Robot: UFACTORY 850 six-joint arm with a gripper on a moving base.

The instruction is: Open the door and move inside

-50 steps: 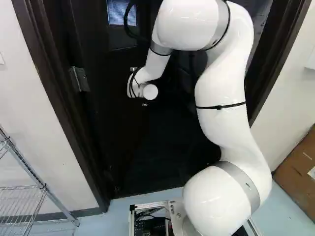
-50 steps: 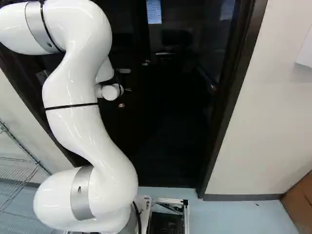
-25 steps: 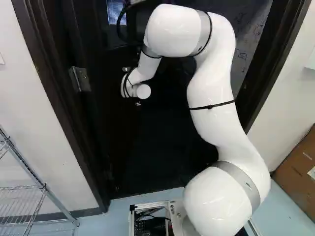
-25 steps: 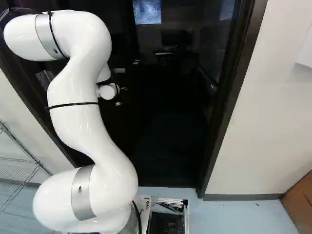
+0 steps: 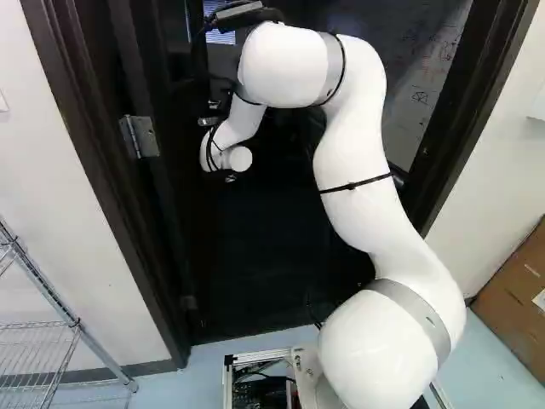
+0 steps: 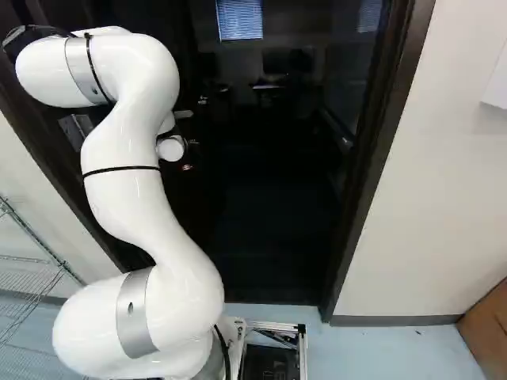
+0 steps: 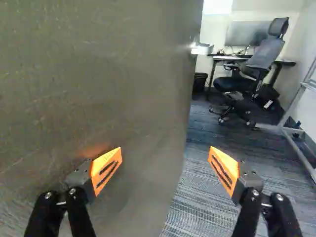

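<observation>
Dark door (image 5: 174, 196) stands partly open, swung inward from its hinges at the left of the left base view. The gripper (image 5: 230, 178) is at the door's far-from-hinge side, mostly hidden by the white wrist. In the wrist view the gripper (image 7: 165, 154) is open, holding nothing. One orange pad (image 7: 106, 170) lies close before the door face (image 7: 98, 74); whether it touches, I cannot tell. The other finger (image 7: 224, 170) is beyond the door's edge, over the room's carpet. Metal door hardware (image 6: 184, 114) shows beside the wrist in the right base view.
The door frame (image 6: 372, 166) bounds the doorway at the right. Inside are an office chair (image 7: 252, 69), a desk (image 7: 232, 58) and a metal-framed stand (image 7: 291, 111). A wire shelf (image 5: 64, 341) stands left of the doorway, a cardboard box (image 5: 519, 285) to its right.
The door has swung further inward, showing more of the room. My arm has reached forward and towards the hinge side along with it. The base has not moved.
</observation>
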